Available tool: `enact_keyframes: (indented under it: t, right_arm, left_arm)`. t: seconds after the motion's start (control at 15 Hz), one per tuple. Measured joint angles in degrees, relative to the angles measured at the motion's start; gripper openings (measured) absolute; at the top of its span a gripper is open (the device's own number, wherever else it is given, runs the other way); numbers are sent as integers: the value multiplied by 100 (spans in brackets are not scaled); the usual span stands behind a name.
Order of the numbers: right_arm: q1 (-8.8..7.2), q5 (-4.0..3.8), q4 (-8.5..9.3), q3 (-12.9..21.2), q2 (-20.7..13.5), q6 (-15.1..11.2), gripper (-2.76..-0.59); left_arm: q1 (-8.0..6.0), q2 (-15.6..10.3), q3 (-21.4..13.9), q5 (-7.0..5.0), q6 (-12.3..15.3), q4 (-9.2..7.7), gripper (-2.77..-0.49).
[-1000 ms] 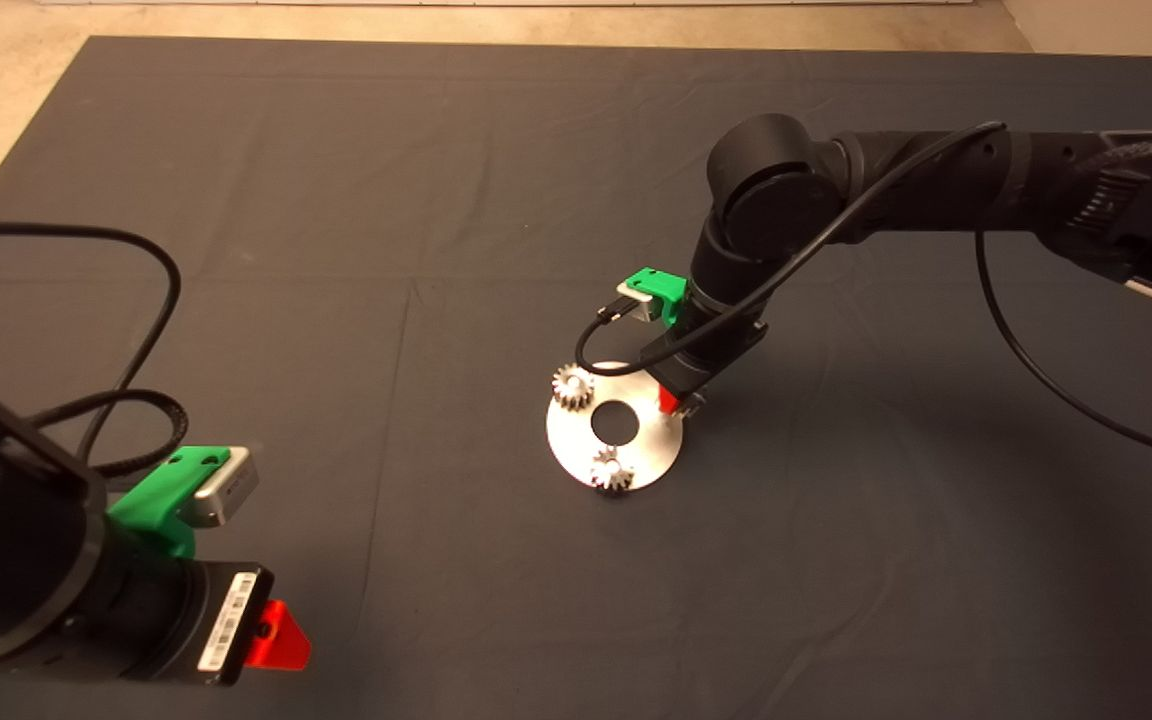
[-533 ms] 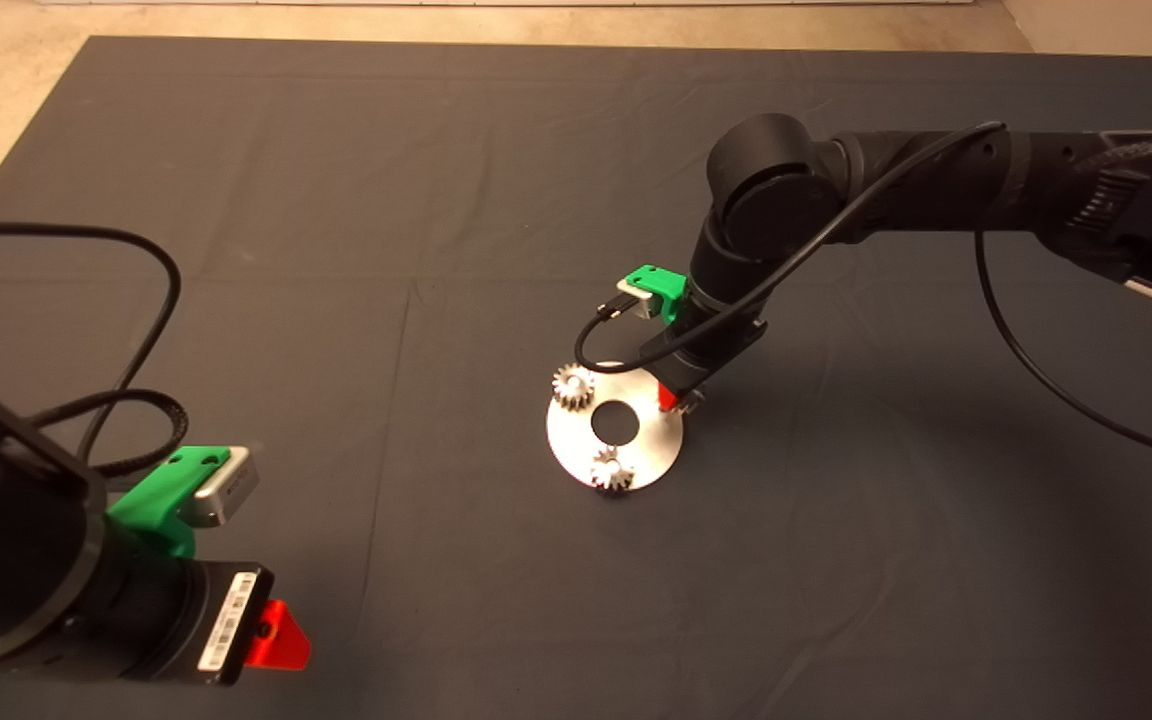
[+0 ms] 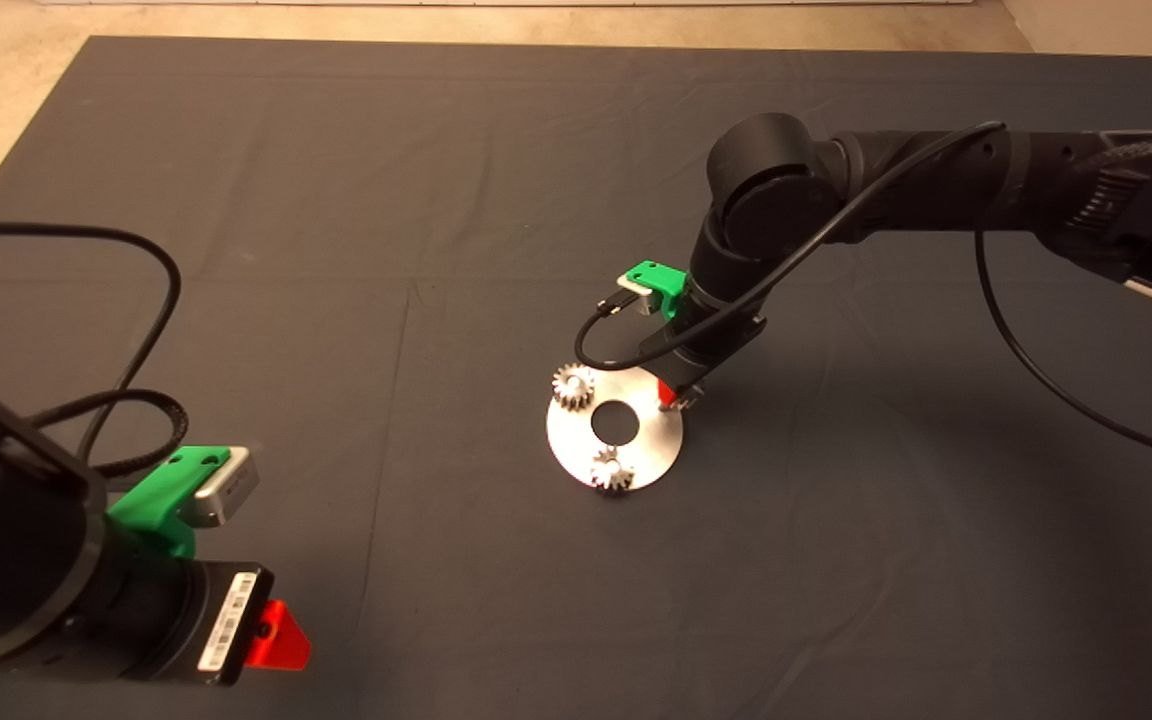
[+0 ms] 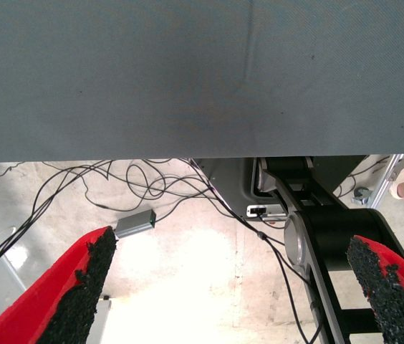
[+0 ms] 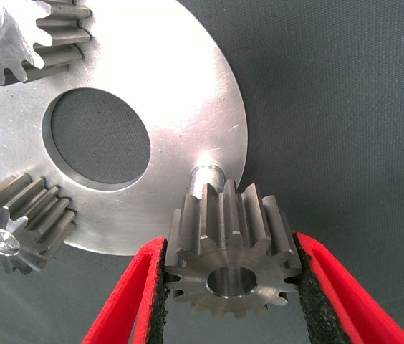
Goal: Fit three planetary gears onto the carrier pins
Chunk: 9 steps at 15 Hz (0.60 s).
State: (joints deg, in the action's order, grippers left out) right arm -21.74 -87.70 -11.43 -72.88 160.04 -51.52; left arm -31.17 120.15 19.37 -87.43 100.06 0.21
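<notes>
Here the left gripper (image 3: 276,635) is waiting, fingers spread wide and holding nothing, well short of the carrier disc (image 3: 636,440) at the near left edge of the mat (image 3: 336,200). Past it, two planetary gears (image 3: 612,470) (image 3: 572,385) are sitting on pins at the disc's near and left rim. At the disc's right rim the right gripper (image 5: 231,287) is clamping the third gear (image 5: 231,254) between its pads, just beside the bare carrier pin (image 5: 205,175).
</notes>
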Motion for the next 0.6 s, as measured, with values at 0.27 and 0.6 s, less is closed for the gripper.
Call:
enact_keyframes:
  t: [0.27, 0.6]
  right_arm:
    - [0, 2, -30, -96, 117, -1, -226]
    - [0, 2, -35, -182, 272, 0, -226]
  left_arm:
    - [0, 0, 0, -2, 0, 0, -93]
    - [0, 0, 0, 0, 0, 0, -93]
